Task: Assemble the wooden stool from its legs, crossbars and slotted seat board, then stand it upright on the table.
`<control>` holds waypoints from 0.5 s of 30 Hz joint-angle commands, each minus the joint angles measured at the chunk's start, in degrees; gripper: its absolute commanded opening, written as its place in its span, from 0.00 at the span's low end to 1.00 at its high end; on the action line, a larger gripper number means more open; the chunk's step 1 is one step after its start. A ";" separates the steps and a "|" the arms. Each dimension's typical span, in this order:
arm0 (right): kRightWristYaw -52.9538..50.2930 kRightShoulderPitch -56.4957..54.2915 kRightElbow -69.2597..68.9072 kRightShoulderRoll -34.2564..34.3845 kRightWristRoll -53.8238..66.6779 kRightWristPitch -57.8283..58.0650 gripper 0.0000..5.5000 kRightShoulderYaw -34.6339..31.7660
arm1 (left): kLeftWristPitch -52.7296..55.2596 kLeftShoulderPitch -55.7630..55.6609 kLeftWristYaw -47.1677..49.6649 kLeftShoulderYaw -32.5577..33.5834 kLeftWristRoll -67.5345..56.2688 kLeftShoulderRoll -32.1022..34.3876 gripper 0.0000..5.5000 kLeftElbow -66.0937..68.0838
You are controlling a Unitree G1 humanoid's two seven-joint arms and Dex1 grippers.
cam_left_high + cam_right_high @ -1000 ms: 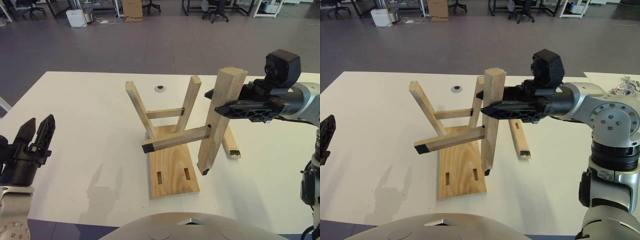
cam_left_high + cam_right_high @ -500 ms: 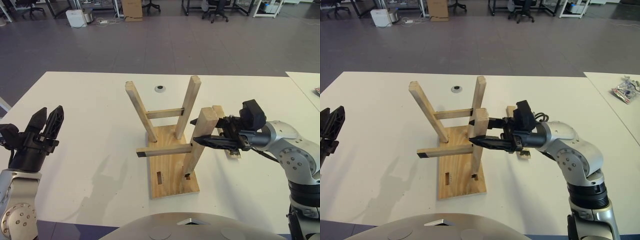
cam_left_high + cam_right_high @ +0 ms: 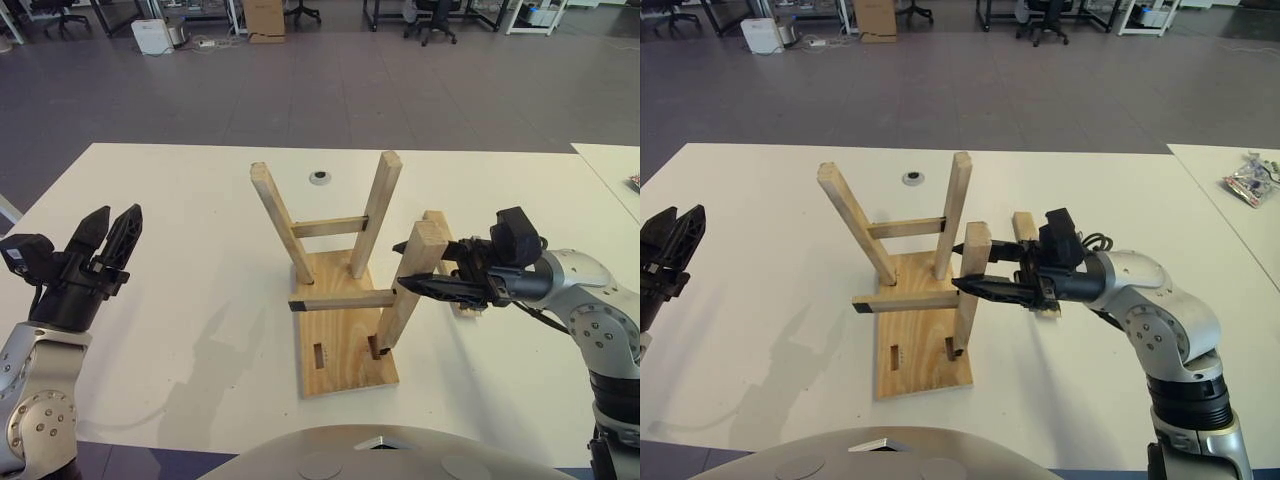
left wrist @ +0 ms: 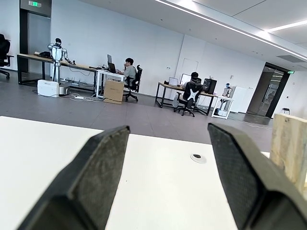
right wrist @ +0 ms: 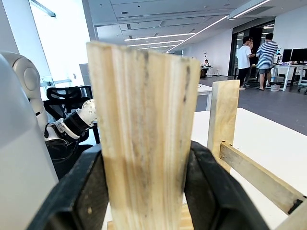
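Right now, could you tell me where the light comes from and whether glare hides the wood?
Left wrist view: light strips overhead, table evenly lit. Right wrist view: bright window behind the leg, no glare on it. Eye views: seat board evenly lit.

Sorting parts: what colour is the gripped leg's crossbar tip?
Black tip on pale wooden crossbar; left eye view.

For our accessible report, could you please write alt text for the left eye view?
The right gripper clamps a pale wooden leg with crossbar, foot on the slotted wooden seat board, beside two joined legs. The open left gripper hangs apart.
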 commanded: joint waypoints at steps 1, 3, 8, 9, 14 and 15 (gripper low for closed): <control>0.72 -1.38 -0.61 -0.57 0.25 -0.08 0.37 0.82 | -0.28 -0.04 0.48 -0.45 0.95 0.07 0.55 -0.85; 1.47 -1.39 -0.36 -0.81 -0.11 -0.13 0.37 1.46 | -0.36 -0.05 0.54 -0.52 1.03 0.08 0.55 -0.86; 1.80 -2.32 -0.35 -0.54 -0.05 -0.38 0.37 2.31 | -0.56 -0.06 0.68 -1.04 1.21 -0.15 0.55 -1.25; 1.85 -2.62 -0.24 -0.54 -0.02 -0.44 0.37 2.43 | -0.66 0.07 0.77 -1.06 1.21 -0.34 0.55 -1.35; 2.86 -4.14 0.89 -0.56 -0.78 -0.97 0.37 3.52 | -1.27 0.51 0.91 -1.61 1.72 -1.53 0.55 -1.65; 3.07 -4.28 1.16 -0.54 -1.06 -1.16 0.37 3.69 | -1.32 0.45 0.84 -1.69 1.85 -1.69 0.55 -1.61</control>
